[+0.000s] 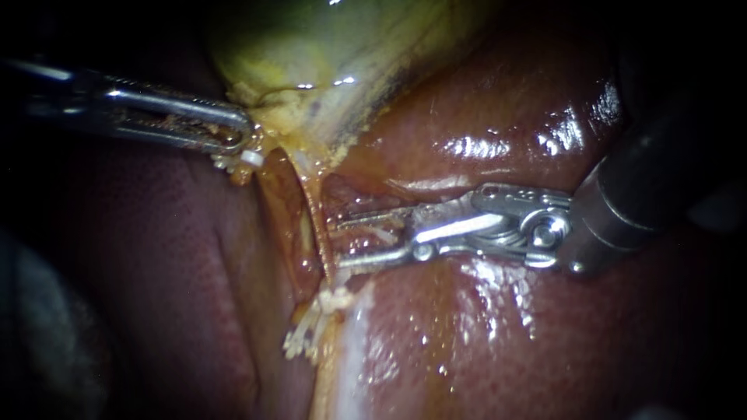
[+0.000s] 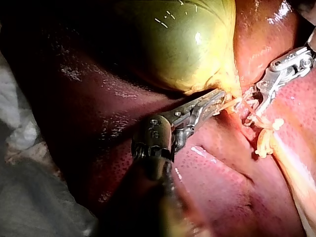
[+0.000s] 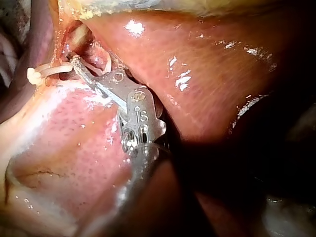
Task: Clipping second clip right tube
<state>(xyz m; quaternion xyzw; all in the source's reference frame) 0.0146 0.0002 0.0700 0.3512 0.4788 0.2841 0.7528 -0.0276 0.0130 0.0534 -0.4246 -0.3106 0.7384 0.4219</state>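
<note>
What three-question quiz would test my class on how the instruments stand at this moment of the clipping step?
1. True or false: the right instrument has its jaws open, one on each side of the tube.
2. The left instrument has its jaws shut on: A the right instrument's shaft; B the lower edge of the gallbladder; C nothing.
3. Name the glossy red-brown organ that lies under the right instrument.

Key: 1 false; 2 B; 3 the liver.
</note>
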